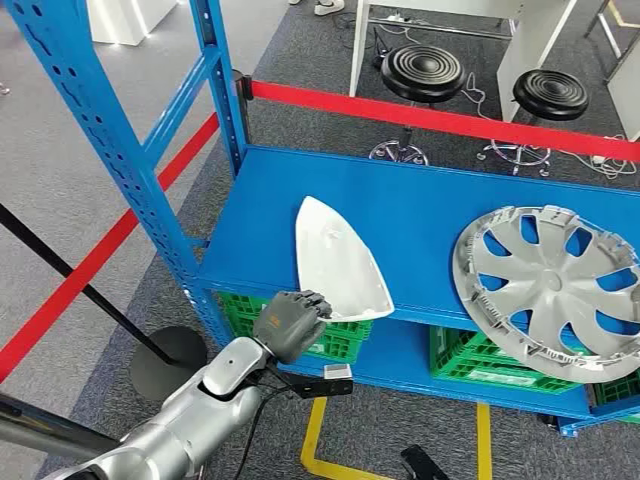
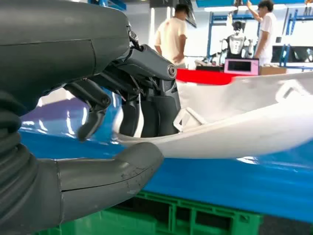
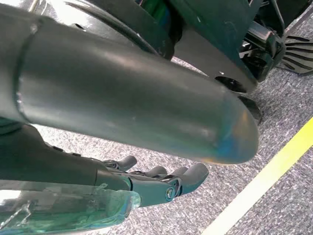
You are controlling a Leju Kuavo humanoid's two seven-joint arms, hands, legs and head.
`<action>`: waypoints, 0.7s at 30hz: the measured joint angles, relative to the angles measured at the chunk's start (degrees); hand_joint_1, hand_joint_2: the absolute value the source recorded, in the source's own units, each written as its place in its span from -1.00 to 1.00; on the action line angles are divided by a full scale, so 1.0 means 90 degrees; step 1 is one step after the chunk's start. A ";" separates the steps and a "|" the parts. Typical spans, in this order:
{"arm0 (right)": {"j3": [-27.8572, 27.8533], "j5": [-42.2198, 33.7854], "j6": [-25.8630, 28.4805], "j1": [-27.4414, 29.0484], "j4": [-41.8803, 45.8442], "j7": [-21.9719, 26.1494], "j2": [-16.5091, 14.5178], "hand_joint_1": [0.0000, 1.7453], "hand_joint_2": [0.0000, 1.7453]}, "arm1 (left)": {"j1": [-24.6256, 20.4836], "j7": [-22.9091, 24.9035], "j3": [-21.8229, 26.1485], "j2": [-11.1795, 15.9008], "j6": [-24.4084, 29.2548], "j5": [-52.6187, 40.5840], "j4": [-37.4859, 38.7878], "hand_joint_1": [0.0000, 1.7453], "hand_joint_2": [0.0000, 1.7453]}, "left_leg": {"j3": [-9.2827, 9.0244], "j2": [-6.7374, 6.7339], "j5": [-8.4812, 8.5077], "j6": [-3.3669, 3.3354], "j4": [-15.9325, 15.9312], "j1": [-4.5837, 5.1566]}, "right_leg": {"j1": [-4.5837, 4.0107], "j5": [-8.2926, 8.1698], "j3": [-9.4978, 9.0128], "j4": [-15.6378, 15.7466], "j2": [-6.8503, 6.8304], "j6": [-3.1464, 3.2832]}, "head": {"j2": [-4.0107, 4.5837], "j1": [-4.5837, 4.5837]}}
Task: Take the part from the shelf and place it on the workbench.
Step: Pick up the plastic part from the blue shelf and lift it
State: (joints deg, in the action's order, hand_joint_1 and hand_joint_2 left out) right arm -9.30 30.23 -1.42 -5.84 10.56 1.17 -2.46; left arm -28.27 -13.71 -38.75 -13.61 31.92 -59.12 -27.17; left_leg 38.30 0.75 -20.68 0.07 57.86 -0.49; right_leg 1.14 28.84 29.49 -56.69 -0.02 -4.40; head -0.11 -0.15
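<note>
white teardrop-shaped plastic part (image 1: 340, 262) on blue metal shelf (image 1: 423, 215), near edge pinched by left hand (image 1: 290, 320); right hand (image 3: 155, 181) hangs, fingers loosely apart, empty.

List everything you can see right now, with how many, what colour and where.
White part: one, white, front edge of the blue shelf, overhanging it.
Wheel cover: one, silver, right end of the shelf.
Crates: several, green, on the level below.
Barrier tape: red, stretched behind and to the left of the shelf.
Stools: two, black, on the carpet behind.
Floor line: yellow, under the shelf front.
People: two, in light shirts, far background.
Left hand: grey, fingers over the part's near edge, thumb beneath.
Right hand: dark, hanging above the carpet, holding nothing.
</note>
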 joint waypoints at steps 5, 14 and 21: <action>-0.0024 0.0035 0.0002 -0.0006 0.0000 0.0003 -0.0001 -1.00 -1.00 | -0.0028 0.0095 0.0084 0.0010 0.0095 -0.0148 0.0000 1.00 1.00 | 0.0000 0.0000 0.0000 0.0000 0.0000 0.0000 | 0.0000 0.0000 0.0000 0.0000 0.0000 0.0000 | 0.0000 0.0000; -0.0139 0.0187 -0.0013 -0.0020 0.0001 0.0004 -0.0012 -1.00 -1.00 | -0.0217 0.0784 0.0093 0.0150 0.0413 -0.1315 -0.0102 1.00 1.00 | 0.0000 0.0000 0.0000 0.0000 0.0000 0.0000 | 0.0000 0.0000 -0.0001 -0.0001 -0.0001 0.0000 | 0.0000 0.0001; -0.0178 0.0231 -0.0022 -0.0035 0.0002 0.0004 -0.0016 -1.00 -1.00 | -0.0363 0.1171 0.0057 0.0240 0.0467 -0.1952 -0.0217 1.00 1.00 | 0.0000 0.0000 0.0001 0.0000 0.0000 0.0000 | 0.0000 0.0000 0.0001 -0.0001 -0.0001 0.0000 | 0.0000 0.0001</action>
State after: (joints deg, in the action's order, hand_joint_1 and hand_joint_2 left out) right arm -10.90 32.31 -1.62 -6.16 10.58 1.20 -2.60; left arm -31.54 -3.18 -38.24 -11.45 36.13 -76.69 -29.12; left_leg 38.30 0.75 -20.67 0.07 57.86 -0.50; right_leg 1.14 28.84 29.49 -56.70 -0.03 -4.40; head -0.11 -0.15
